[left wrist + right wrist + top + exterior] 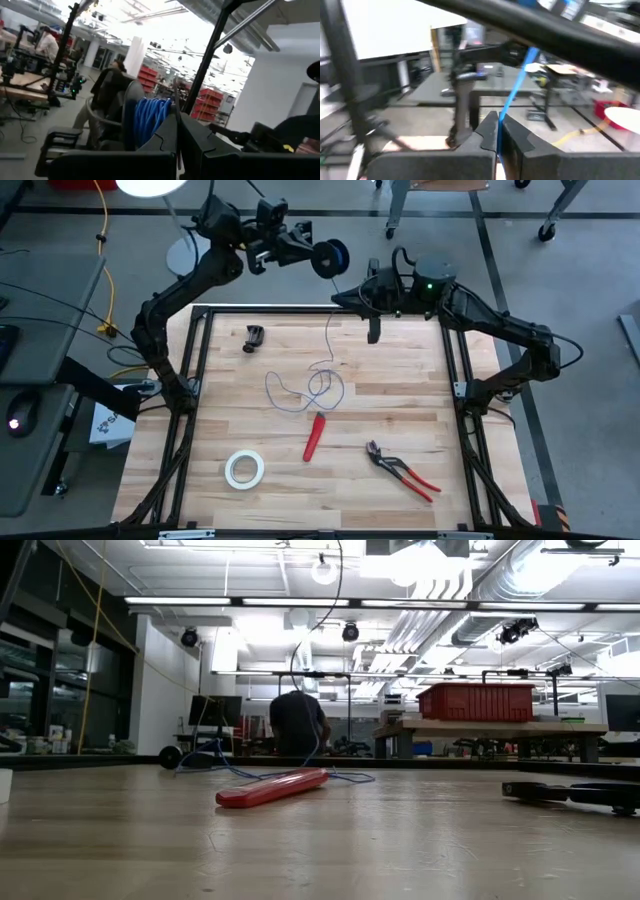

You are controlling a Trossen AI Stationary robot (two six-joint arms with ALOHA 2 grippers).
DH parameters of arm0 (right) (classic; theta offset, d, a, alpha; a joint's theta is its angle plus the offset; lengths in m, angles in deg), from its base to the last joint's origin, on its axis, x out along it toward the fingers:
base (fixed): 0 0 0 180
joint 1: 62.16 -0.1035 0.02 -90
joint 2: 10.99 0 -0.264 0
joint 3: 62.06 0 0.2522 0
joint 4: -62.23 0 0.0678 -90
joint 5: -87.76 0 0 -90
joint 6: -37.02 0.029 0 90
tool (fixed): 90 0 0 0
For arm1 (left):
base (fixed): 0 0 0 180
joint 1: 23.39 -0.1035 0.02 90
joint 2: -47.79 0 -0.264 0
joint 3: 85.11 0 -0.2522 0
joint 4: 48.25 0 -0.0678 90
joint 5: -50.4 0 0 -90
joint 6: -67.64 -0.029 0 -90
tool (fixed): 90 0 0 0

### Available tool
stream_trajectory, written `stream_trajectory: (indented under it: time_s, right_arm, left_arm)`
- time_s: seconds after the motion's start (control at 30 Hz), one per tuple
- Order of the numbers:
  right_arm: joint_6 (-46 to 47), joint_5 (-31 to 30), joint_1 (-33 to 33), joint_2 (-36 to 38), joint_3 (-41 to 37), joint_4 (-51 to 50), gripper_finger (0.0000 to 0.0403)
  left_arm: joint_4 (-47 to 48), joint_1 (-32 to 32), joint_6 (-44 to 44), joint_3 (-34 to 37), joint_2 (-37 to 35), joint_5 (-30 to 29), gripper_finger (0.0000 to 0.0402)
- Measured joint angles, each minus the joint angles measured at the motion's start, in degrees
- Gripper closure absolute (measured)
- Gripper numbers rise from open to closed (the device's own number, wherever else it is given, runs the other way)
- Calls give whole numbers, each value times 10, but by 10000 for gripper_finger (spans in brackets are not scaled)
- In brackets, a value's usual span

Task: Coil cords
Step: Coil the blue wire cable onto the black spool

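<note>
At the top centre of the high view, the left gripper (318, 256) is clamped on the spool (331, 257); the right gripper (374, 332) pinches the wire (318, 385), which loops mid-table.

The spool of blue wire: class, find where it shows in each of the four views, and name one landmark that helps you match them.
High view: the spool is at top centre, beyond the table's far edge, held by the left gripper.
Low view: not in it; only the blue wire shows.
Left wrist view: the spool is at centre, blue windings above the shut jaws.
Right wrist view: partly in it, cut off at the top edge.
Shared landmark: the blue wire, also pinched in the right gripper.
</note>
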Motion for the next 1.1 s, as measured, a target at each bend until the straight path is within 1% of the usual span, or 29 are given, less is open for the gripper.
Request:
stream_trajectory:
  time_s: [0.03, 0.1, 0.17, 0.27, 0.43, 0.53, 0.6, 0.67, 0.9, 1.0, 1.1]
  right_arm:
    - [6, -19, 0, 0, 0, 0, 402]
    - [7, -34, 0, -2, 0, 0, 397]
    - [4, -46, 5, -4, -3, -15, 381]
    - [3, -73, 11, -15, -3, -12, 338]
    - [-18, -142, 14, -40, -2, 12, 255]
    - [-12, -163, 14, -61, -3, 37, 225]
    - [4, -160, 14, -69, -3, 60, 217]
    - [19, -141, 14, -74, -2, 69, 215]
    - [39, -35, 14, -76, -2, 59, 214]
    - [25, -27, 9, -83, -1, 58, 214]
    - [-12, -45, 6, -95, -1, 50, 214]
  left_arm:
    - [0, 0, -1, 0, -1, -2, 401]
    - [-3, 2, 2, -1, -2, -11, 401]
    - [-8, 6, 2, -2, -3, -22, 401]
    - [-10, 9, -6, -3, -5, -27, 401]
    - [-29, 10, 0, -2, -3, -33, 401]
    - [-42, 10, 2, -2, -6, -40, 401]
    - [-51, 10, 2, -2, -6, -43, 401]
    - [-59, 8, 3, -2, -7, -47, 401]
    - [-59, -3, 3, -2, -15, -56, 402]
    - [-58, -3, 9, -2, -16, -58, 402]
    - [-59, 1, 8, -2, -18, -60, 401]
